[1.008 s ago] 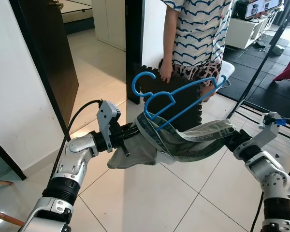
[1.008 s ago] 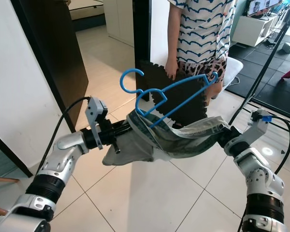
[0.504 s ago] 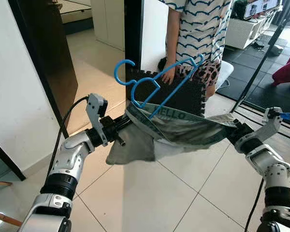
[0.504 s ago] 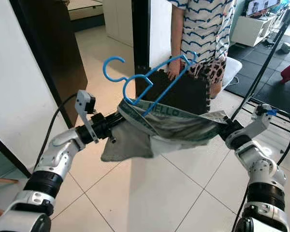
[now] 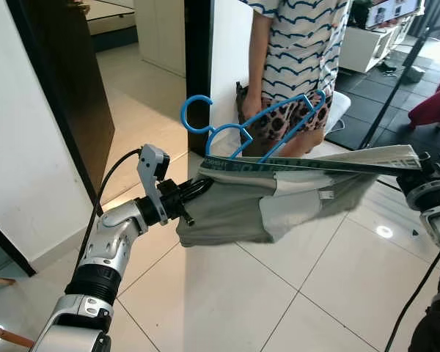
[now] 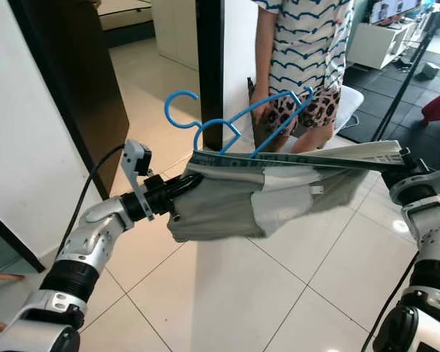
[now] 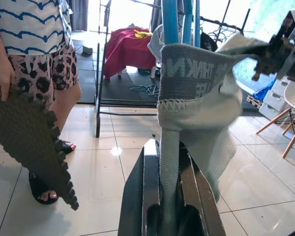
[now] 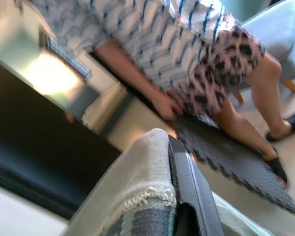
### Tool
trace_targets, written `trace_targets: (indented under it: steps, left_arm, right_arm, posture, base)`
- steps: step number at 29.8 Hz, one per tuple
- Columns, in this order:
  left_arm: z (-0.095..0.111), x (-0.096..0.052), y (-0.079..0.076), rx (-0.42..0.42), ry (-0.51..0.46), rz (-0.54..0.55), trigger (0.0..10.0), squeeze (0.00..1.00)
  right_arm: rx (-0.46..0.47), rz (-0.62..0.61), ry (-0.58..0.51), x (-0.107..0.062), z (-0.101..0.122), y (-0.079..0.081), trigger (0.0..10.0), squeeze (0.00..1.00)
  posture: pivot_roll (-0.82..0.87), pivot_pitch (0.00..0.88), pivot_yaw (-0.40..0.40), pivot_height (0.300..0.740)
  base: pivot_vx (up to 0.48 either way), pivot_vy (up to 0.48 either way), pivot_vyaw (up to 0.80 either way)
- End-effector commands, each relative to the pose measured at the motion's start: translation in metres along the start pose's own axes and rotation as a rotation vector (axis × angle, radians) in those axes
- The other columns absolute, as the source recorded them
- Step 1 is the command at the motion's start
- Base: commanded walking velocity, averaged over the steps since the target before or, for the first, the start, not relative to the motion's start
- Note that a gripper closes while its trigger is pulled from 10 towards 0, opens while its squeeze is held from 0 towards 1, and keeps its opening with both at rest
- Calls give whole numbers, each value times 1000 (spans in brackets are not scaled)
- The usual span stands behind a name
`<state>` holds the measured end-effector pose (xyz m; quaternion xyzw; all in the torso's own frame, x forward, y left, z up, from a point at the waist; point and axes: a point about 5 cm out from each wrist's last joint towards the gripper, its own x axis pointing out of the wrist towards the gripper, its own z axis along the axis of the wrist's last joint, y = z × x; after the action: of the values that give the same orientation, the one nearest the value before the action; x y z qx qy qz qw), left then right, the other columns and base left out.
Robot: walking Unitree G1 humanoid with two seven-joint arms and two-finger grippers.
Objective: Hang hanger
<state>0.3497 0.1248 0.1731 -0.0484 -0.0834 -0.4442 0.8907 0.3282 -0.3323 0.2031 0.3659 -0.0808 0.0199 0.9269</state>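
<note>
A grey garment (image 5: 242, 209) is held stretched between the two claws, waistband pulled taut into a near-straight line. The left claw (image 5: 194, 194) is clamped on one end of the waistband; in the left wrist view the band is seen pinched between the black fingers (image 7: 150, 196). The right claw (image 6: 407, 165) is closed on the other end, the fabric edge shown pressed against one finger (image 8: 187, 187) in the right wrist view.

A blue hanger (image 5: 242, 132) is seated with one end tucked inside the garment's waistband, hook (image 5: 194, 114) up and tilted toward the robot's left. It is carried by the cloth, not gripped directly by either claw. The other hanger shoulder still sticks out above the waistband.

A person in a striped top (image 5: 301, 44) is standing just behind, a dark foam mat (image 7: 29, 142) held in one hand. A tiled floor (image 5: 227, 293) is below; a black rack frame (image 7: 101, 73) is visible farther back in the left wrist view.

Progress judged: only one end of the hanger is in the garment and the load is lifted clear of the floor. Hanging itself is not yet done, since the hook is caught on nothing. Left to do: the other shoulder has to go into the garment, the load has to be carried to a rail and the hook set over it, then both claws released.
</note>
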Motion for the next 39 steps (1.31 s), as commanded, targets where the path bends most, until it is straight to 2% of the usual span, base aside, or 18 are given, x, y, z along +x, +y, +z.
trace_targets:
  steps: [1,3,5,7,12,17,24,26,28,32,33,35,36,38,39]
  left_arm:
    - [-4,-7,0,25,29,9,10000,0]
    - [-12,-11,-4,85,94,-1,10000,0]
    - [-12,-11,-4,85,94,-1,10000,0]
    - [-20,-16,-6,150,159,-8,10000,0]
    - [-25,-22,-9,197,196,-17,10000,0]
    - [-20,-26,-13,214,159,-28,10000,0]
    - [8,-22,-15,211,23,-54,10000,0]
    - [8,-22,-15,211,23,-54,10000,0]
    - [20,-20,-17,225,-26,-86,10000,0]
    - [25,-20,-21,245,-36,-125,10000,0]
    - [27,-21,-28,267,-27,-180,10000,0]
    - [27,-21,-28,267,-27,-180,10000,0]
    - [26,-21,-34,289,-12,-228,10000,0]
    - [26,-21,-34,289,-12,-228,10000,0]
    - [22,-21,-41,311,16,-278,10000,0]
  right_arm:
    - [-81,20,92,-2,-20,2,10000,0]
    - [-184,77,227,-9,-56,9,10000,0]
    - [-184,77,227,-9,-56,9,10000,0]
    - [-225,108,330,-16,-86,13,10000,0]
    - [-255,129,400,-21,-105,15,10000,0]
    - [-256,124,403,-18,-103,14,10000,0]
    - [-222,109,352,-17,-93,13,10000,0]
    - [-222,109,352,-17,-93,13,10000,0]
    - [-213,99,324,-17,-88,13,10000,0]
    - [-207,92,303,-16,-83,13,10000,0]
    - [-199,85,277,-14,-77,12,10000,0]
    - [-199,85,277,-14,-77,12,10000,0]
    - [-191,82,255,-13,-73,13,10000,0]
    - [-191,82,255,-13,-73,13,10000,0]
    - [-179,87,226,-10,-66,16,10000,0]
  posture:
    - [-41,76,-39,740]
    - [-21,80,-33,740]
    - [-21,80,-33,740]
    - [-22,74,-33,740]
    - [-21,73,-40,740]
    - [-23,71,-46,740]
    - [-19,69,-51,740]
    - [-19,69,-51,740]
    - [-18,67,-52,740]
    - [-17,64,-52,740]
    - [-17,63,-52,740]
    - [-17,63,-52,740]
    - [-17,61,-52,740]
    - [-17,61,-52,740]
    - [-18,62,-51,740]
  base:
    - [0,0,0]
    - [0,0,0]
    - [0,0,0]
    - [0,0,0]
    - [0,0,0]
    - [0,0,0]
    - [0,0,0]
    - [0,0,0]
    - [0,0,0]
    - [0,0,0]
    - [0,0,0]
    - [0,0,0]
    - [0,0,0]
    - [0,0,0]
    - [0,0,0]
